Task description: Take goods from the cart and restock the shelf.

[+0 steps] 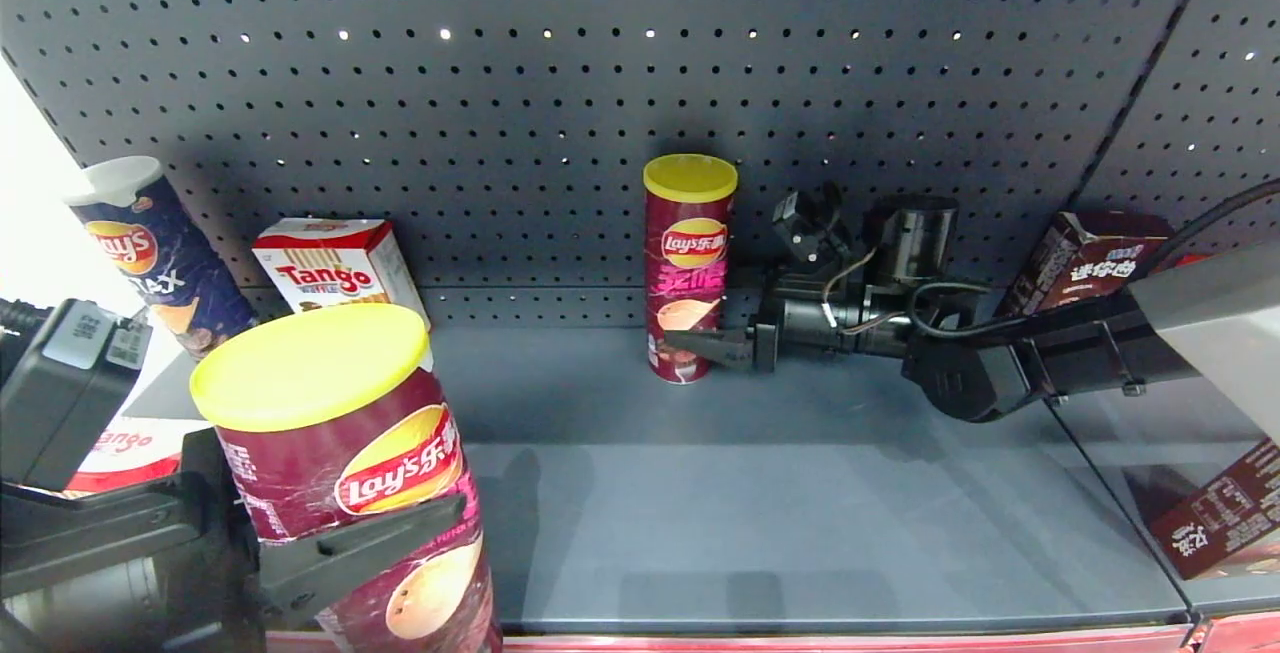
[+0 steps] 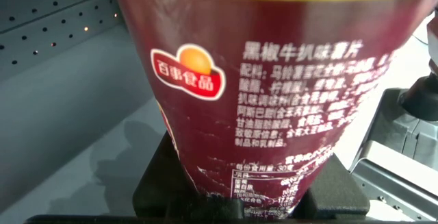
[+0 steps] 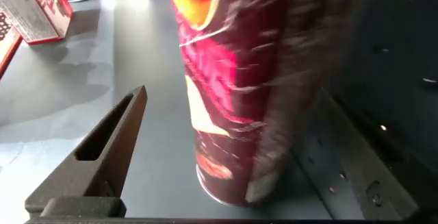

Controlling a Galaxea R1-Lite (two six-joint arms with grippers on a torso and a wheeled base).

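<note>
— The left pincer [image 1: 340, 543]?
— Clamped on a yellow-lidded maroon crisp tube [image 1: 350, 453], front-left of the grey metal shelf [image 1: 800, 493].
— The right pincer [image 1: 690, 333]?
— Spread apart around a matching tube [image 1: 688, 273] standing by the perforated back panel [image 1: 600, 83].

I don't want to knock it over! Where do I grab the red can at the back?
Probably round the lower part of the red can, coming from the right: it's a tall upright tube, and the pegboard wall stands close behind.
</note>
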